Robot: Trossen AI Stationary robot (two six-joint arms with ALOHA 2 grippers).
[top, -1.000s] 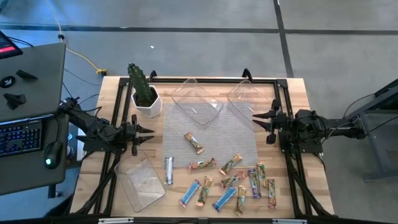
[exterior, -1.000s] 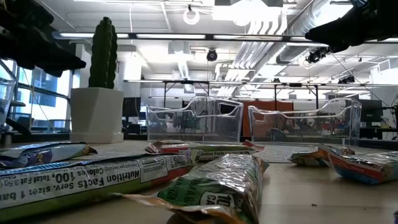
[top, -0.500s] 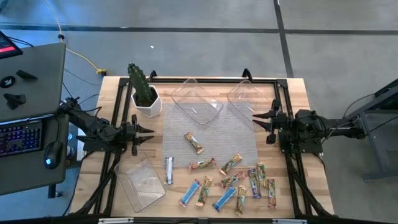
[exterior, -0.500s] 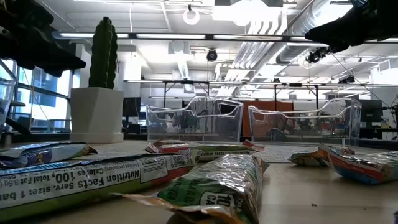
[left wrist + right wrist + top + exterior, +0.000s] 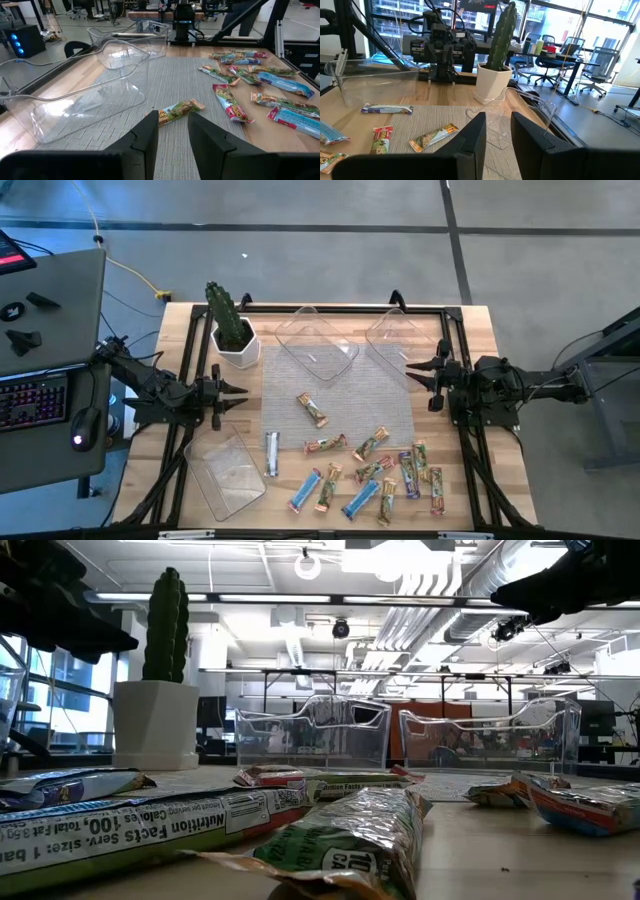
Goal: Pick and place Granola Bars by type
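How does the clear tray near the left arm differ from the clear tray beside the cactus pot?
The tray near the left arm lies off the woven mat, on bare wood at the table's near-left corner; the tray beside the cactus pot lies on the mat's far edge. The first lies close to a silver bar; the second has one bar near it. Both are clear, empty and untouched by either gripper.

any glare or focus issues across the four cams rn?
Low view: nearest granola bars soft and oversized, ceiling lights bright behind the clear trays. High view: even light, bars small. Left wrist view: sheen on the near tray. Right wrist view: windows bright behind the cactus.
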